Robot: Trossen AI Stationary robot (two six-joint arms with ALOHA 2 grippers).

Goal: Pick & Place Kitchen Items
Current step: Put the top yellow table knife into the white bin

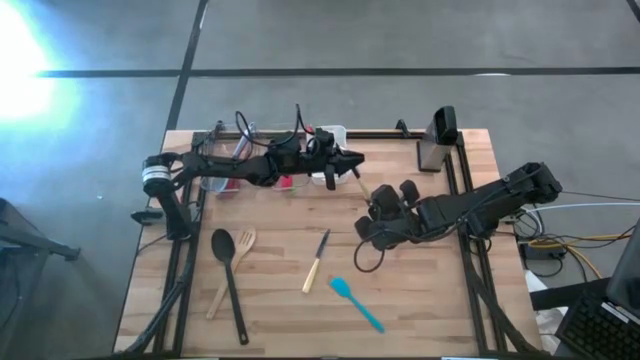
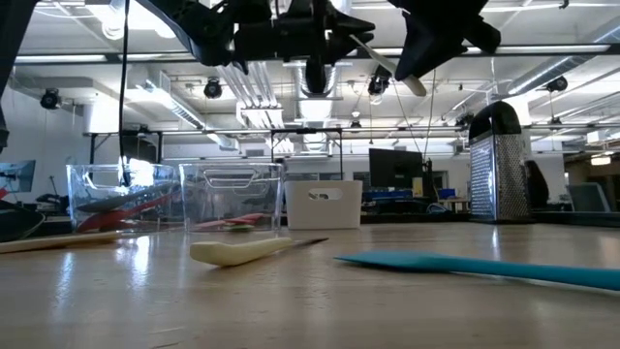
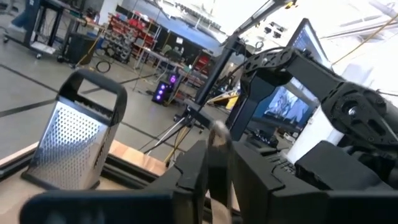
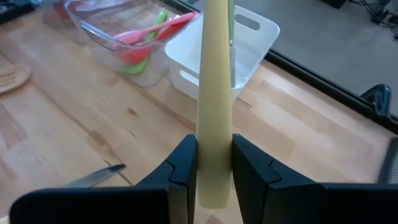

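Wooden surface (image 1: 420, 290) carries, nearest, a teal spatula (image 1: 357, 302) and cream-handled knife (image 1: 316, 262). Above, the right tool (image 4: 214, 163) clamps a cream utensil handle (image 4: 214, 93); the left tool (image 1: 350, 160) appears closed on its far end. Judged light, stiff, smooth: grip near the butt end. Beyond: bins (image 4: 124, 28).

On the table (image 1: 420, 300), two clear bins (image 2: 174, 199) stand side by side along the far edge, utensils lying inside; the white bin (image 1: 333, 135) sits just right of them; the grater (image 1: 437, 140) stands upright at the far right corner; spoon (image 1: 228, 275), wooden fork (image 1: 233, 270), knife (image 1: 316, 262) and spatula (image 1: 356, 302) lie nearer.
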